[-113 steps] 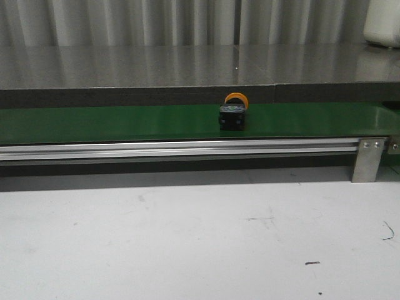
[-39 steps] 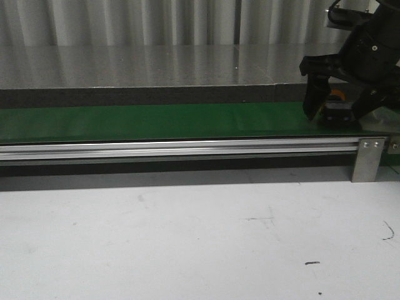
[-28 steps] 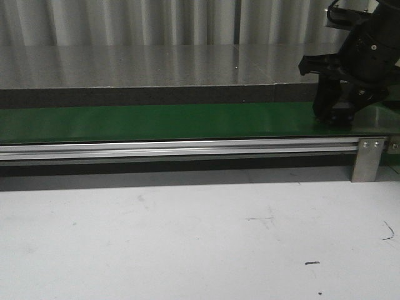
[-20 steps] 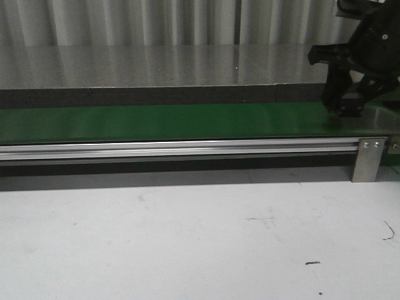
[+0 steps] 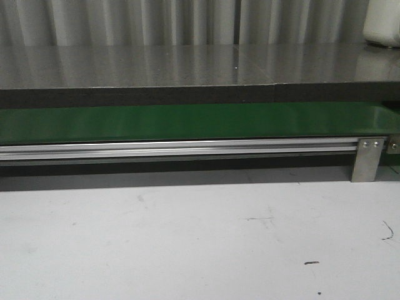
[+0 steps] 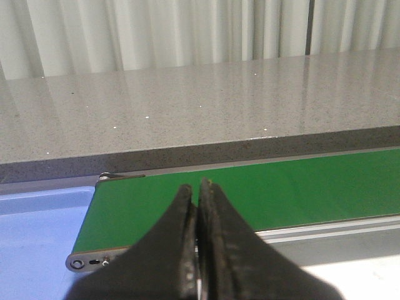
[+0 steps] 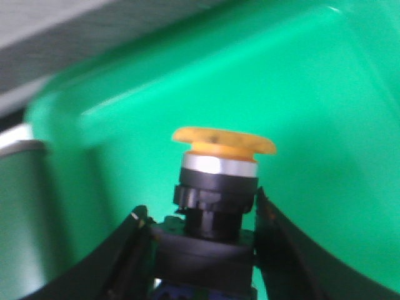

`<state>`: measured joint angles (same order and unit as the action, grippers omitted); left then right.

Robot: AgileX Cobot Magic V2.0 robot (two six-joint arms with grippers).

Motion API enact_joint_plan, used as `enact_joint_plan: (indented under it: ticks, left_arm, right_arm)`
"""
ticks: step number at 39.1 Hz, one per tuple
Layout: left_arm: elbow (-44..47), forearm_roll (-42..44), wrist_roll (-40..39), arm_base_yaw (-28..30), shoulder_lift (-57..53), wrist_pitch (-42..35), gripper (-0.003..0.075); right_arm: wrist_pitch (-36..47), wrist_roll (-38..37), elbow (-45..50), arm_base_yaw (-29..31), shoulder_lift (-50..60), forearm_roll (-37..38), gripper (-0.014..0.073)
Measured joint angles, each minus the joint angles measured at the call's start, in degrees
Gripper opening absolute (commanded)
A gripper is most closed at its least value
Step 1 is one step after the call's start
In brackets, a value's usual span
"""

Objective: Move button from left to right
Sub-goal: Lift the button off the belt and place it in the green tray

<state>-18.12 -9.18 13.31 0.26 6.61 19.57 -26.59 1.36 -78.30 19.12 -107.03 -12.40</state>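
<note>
In the right wrist view my right gripper (image 7: 200, 211) is shut on the button (image 7: 215, 187). Its fingers press both sides of the black boxy body, and the orange-yellow cap points away from the wrist. The button hangs over a bright green tray (image 7: 312, 94). In the left wrist view my left gripper (image 6: 195, 187) is shut and empty, over the left end of the green belt (image 6: 281, 187). The front view shows the belt (image 5: 187, 122) bare, with no gripper and no button in it.
A grey stone counter (image 5: 187, 62) runs behind the belt, and an aluminium rail (image 5: 187, 149) with a bracket (image 5: 367, 159) runs in front. A white container (image 5: 382, 25) stands at the far right. A blue surface (image 6: 37, 231) lies beyond the belt's left end.
The button rode the belt to the right. My right gripper closed on it at the belt's right end, lifted it and left the front view. The belt is now bare.
</note>
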Motion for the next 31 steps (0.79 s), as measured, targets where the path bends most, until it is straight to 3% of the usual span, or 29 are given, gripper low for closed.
enact_joint_plan:
  ticks: [4, 11, 18, 26, 31]
  left_arm:
    - [0.00, 0.00, 0.00, 0.00, 0.00, 0.00, -0.0021]
    - [0.00, 0.00, 0.00, 0.00, 0.00, 0.00, -0.0021]
    - [0.00, 0.00, 0.00, 0.00, 0.00, 0.00, -0.0021]
    - [0.00, 0.00, 0.00, 0.00, 0.00, 0.00, -0.0021]
    - [0.00, 0.00, 0.00, 0.00, 0.00, 0.00, -0.0021]
  right_arm:
    - [0.38, 0.37, 0.00, 1.58, -2.63, 0.10, 0.0257]
    - [1.44, 1.43, 0.00, 2.12, -5.88, 0.10, 0.0433]
    - [1.82, 1.98, 0.00, 2.22, -6.27, 0.19, 0.0524]
    - [0.14, 1.98, -0.97, 1.99, -3.58, 0.32, 0.0493]
    - [-0.60, 2.36, -2.14, -0.54, 1.86, 0.67, 0.0326]
